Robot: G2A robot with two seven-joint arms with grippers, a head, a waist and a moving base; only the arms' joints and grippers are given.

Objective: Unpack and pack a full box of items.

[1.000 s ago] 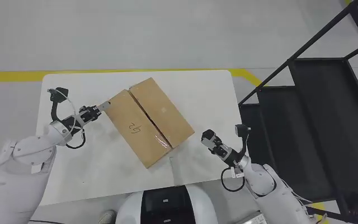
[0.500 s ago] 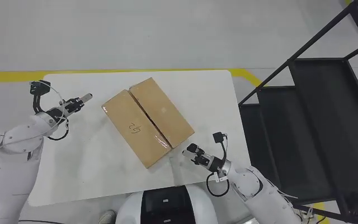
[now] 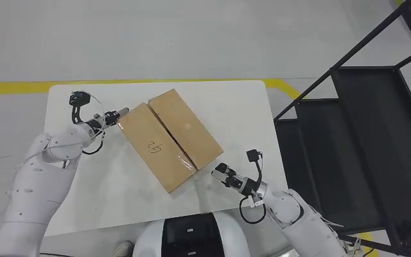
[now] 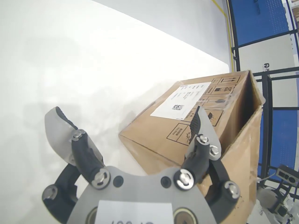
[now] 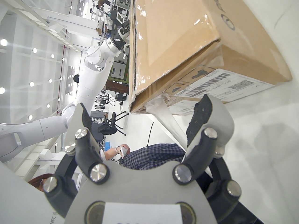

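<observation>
Left pincer (image 3: 118, 116) (image 4: 128, 113) stands wide, its fingers spread at the box's (image 3: 170, 138) (image 4: 163, 127) far-left end; from above its tips sit just at that end's top edge, though I cannot tell whether they touch the cardboard. One finger (image 4: 201, 122) shows in front of the box's labelled end face. The box lies at a slant on the white bench (image 3: 225, 103) (image 4: 70, 59), its two top flaps shut and meeting in a seam down its length. The right pincer (image 3: 220, 172) (image 5: 142, 104) is also wide, holding nothing, near the box's opposite end and apart from it. A loose strip of clear tape (image 5: 163, 115) hangs out from that end of the box (image 5: 177, 24), toward the gap between the spread fingers.
</observation>
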